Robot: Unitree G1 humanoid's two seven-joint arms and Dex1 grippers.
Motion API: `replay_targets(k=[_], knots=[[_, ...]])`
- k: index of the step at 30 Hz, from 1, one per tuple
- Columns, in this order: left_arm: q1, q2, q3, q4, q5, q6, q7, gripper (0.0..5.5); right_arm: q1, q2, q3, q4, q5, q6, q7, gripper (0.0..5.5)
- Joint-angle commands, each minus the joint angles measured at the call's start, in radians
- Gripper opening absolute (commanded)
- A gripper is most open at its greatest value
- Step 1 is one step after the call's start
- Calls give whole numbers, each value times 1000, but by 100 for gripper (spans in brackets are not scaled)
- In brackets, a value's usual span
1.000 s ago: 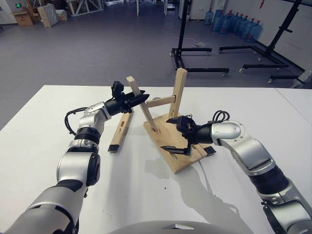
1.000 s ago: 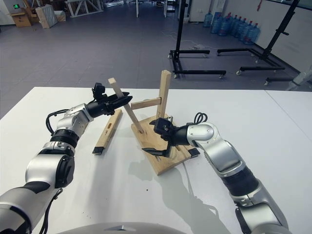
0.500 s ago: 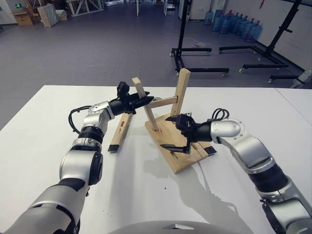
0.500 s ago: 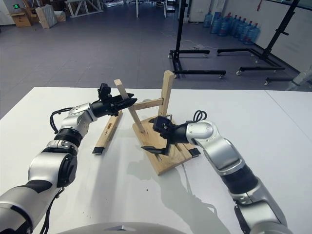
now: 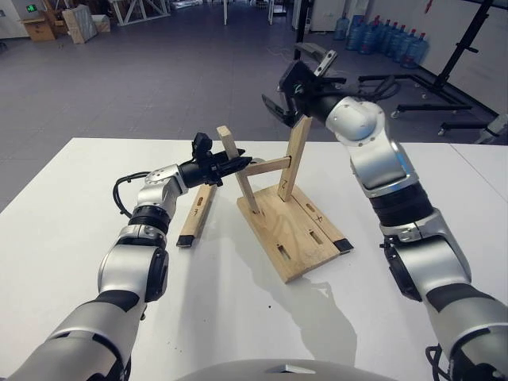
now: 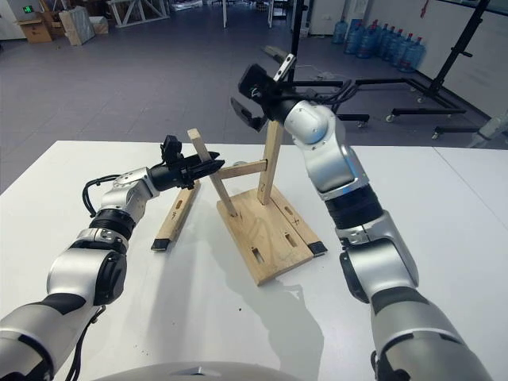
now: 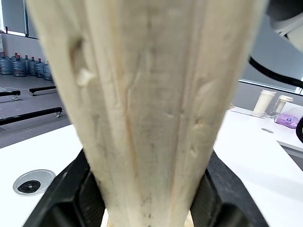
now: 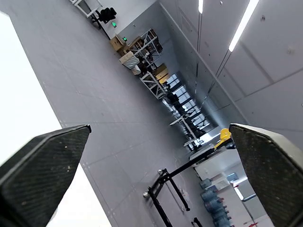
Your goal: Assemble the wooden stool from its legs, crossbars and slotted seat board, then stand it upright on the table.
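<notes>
On the white table point(image 5: 71, 238), near its centre, the slotted seat board point(image 5: 295, 232) lies flat with its underside up and several slots unfilled. Two legs stand in it at the far end. The upright leg point(image 5: 294, 157) rises nearly vertical, its long axis pointing up toward the raised right arm. The leaning leg point(image 5: 243, 181) tilts away from it toward the robot's left. A crossbar point(image 5: 268, 165) runs roughly level between the two, touching both. A loose leg point(image 5: 196, 216) lies flat on the table to the left of the board, its long axis running away from the robot, apart from the assembly. The left gripper point(image 5: 232, 164) comes in from the left, roughly level, and its fingers point(image 7: 71, 189) are clamped on either side of the leaning leg just below its top end, close to the crossbar joint. The right gripper point(image 5: 295, 77) hangs in the air above and to the left of the top end of the upright leg, close to it but not touching, with its fingers spread wide and nothing between them. The governing relation is therefore slanting: the upright leg's free end lies below and to the right of the right fingers, which are out of line with the leg's long axis. A downward press or grasp by that arm would likely seat the leg while the left arm steadies the frame.
</notes>
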Motion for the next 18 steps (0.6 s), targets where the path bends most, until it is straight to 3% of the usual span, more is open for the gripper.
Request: replay_targets(k=[1,9,18], knots=[[27,-22,-26,11,42,15,4,202,20,14,20,56,-43,-40,0,540],[41,-34,-35,-1,44,16,4,202,108,48,79,234,-130,-128,-32,540],[155,-76,-119,-75,82,39,-9,202,399,93,227,461,-232,-282,-104,540]])
